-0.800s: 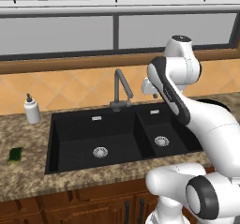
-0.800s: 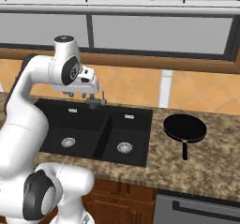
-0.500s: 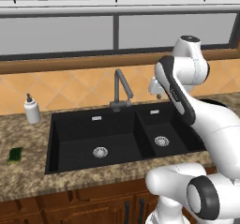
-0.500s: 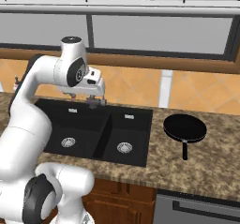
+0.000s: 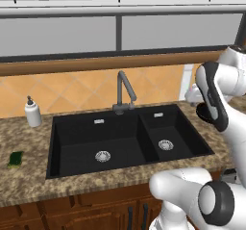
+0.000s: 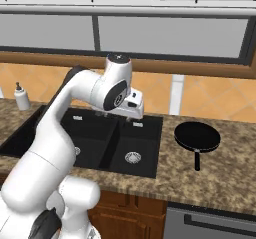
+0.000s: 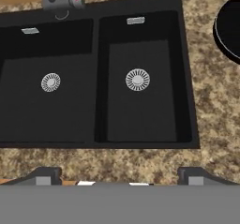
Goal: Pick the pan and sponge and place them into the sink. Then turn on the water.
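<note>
The black pan (image 6: 196, 135) lies on the counter right of the sink, its handle toward the front edge; its rim also shows in the hand view (image 7: 230, 27). Far left on the counter lies the green sponge (image 5: 16, 158). The black double sink (image 6: 150, 155) has its smaller basin (image 7: 137, 79) on the right. My gripper (image 6: 129, 116) hangs over that smaller basin, left of the pan. It is open, its fingertips (image 7: 45, 175) wide apart with nothing between them. No water runs from the grey faucet (image 5: 123, 91).
A white soap bottle (image 5: 32, 113) stands at the back left of the counter, behind the sponge. The faucet base (image 7: 61, 1) sits behind the larger basin, left of the divider. A window wall and tiled backsplash close off the rear.
The arm has swung to the right, carrying the hand from near the faucet to over the smaller basin, closer to the pan. Pan and sponge have not moved.
</note>
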Robot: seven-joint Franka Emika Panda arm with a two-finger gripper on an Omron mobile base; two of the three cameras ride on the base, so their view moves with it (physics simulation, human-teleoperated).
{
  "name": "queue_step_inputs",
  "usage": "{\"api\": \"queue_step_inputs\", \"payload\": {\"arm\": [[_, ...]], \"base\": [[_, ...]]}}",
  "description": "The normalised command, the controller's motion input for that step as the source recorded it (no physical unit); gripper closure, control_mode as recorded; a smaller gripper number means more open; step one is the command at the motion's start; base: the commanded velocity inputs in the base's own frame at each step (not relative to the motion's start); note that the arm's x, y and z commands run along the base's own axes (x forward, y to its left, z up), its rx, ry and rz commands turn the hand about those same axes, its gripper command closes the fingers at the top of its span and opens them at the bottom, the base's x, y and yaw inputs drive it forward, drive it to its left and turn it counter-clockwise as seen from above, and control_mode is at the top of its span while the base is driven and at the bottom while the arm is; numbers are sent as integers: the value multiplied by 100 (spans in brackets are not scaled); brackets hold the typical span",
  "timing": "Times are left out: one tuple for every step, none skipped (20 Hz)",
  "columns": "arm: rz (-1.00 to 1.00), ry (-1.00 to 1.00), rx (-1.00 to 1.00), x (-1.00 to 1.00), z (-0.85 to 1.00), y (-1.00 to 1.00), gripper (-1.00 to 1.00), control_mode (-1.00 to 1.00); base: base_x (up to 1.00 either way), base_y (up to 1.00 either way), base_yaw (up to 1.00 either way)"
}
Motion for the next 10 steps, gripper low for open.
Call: {"api": "queue_step_inputs", "payload": {"arm": [[-8, 0, 2, -25, -29, -100, -100, -100], [-8, 0, 1, -16, -31, -100, -100, -100], [-7, 0, 2, -15, -32, -100, -100, -100], [-7, 0, 2, -16, -34, -100, -100, -100], [-7, 0, 1, -14, -37, -100, -100, -100], [-6, 0, 0, -11, -41, -100, -100, -100], [-6, 0, 0, -8, -43, -100, -100, -100], [-7, 3, 1, -6, -47, -100, -100, -100], [-7, 5, 1, 0, -49, -100, -100, -100], [-7, 7, 0, 0, -51, -100, -100, -100]], "base": [[0, 0, 0], [0, 0, 0], [0, 0, 0], [0, 0, 0], [0, 0, 0], [0, 0, 0], [0, 0, 0], [0, 0, 0], [0, 0, 0], [0, 0, 0]]}}
